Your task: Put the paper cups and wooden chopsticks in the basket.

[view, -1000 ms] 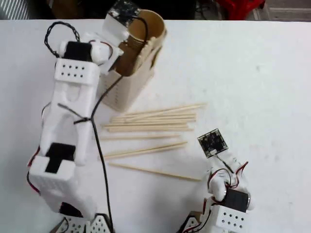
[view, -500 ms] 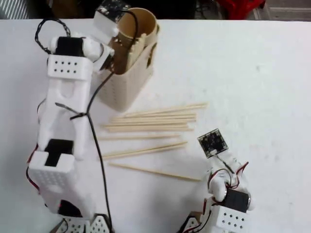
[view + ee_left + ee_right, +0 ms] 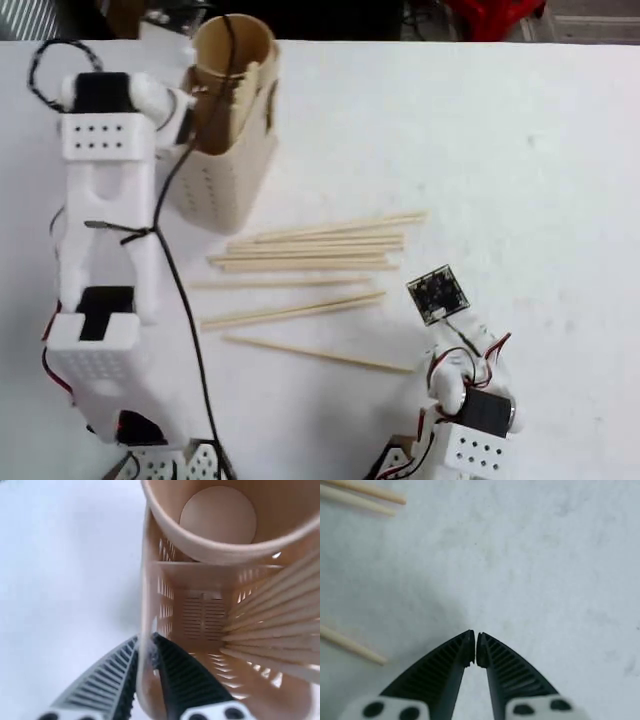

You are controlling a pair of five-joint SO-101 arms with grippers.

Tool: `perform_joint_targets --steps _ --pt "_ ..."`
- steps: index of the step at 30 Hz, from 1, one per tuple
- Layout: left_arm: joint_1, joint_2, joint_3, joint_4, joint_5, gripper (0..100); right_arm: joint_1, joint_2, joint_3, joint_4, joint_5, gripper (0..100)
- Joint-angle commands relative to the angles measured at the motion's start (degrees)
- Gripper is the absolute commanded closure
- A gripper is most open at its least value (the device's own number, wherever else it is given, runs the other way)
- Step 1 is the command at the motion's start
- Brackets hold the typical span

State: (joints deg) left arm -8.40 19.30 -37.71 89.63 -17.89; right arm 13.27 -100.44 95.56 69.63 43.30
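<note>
Now left jaws clamp basket (image 3: 225, 190) wall; right jaws closed, empty, above table (image 3: 520, 150) near chopsticks (image 3: 310, 250).

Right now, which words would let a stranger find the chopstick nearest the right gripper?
Start at the white table, where loose chopsticks lie below the basket in the high view. Take the chopstick nearest the right gripper. It lies alone and slants the opposite way from the others.

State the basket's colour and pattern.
Cream, with rows of small slots in its walls; the basket shows best in the left wrist view.
</note>
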Motion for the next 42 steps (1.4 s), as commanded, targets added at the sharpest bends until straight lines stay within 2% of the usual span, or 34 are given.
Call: perform_joint_targets --steps 1,9,14,18,24,30,35,42 --pt "-4.8 -0.7 -4.5 6.2 1.6 98 -0.1 -0.9 0.0 0.2 -0.4 97.2" --pt "-12.8 -1.0 -4.0 12.7 1.7 98 -0.1 -0.9 0.0 0.2 -0.4 97.1" --pt "-15.8 -3.2 -1.3 12.7 1.8 98 0.0 -0.9 0.0 0.2 -0.4 97.1" --pt "-15.6 -6.8 1.7 12.7 1.6 97 0.0 -0.9 0.0 0.2 -0.4 97.1" --pt "-13.1 -11.0 4.1 12.7 1.7 87 0.1 -0.9 0.0 0.2 -0.4 97.1" --pt "-13.1 -19.7 -5.7 12.7 1.7 87 0.0 -0.9 0.0 0.2 -0.5 97.1" --pt "-19.6 -28.9 -13.6 12.7 1.6 87 0.1 -1.0 0.1 -0.2 -0.4 97.4" --pt "-34.2 -37.4 -7.0 12.8 0.4 86 -0.3 -1.0 -0.5 -1.5 -0.4 97.1"
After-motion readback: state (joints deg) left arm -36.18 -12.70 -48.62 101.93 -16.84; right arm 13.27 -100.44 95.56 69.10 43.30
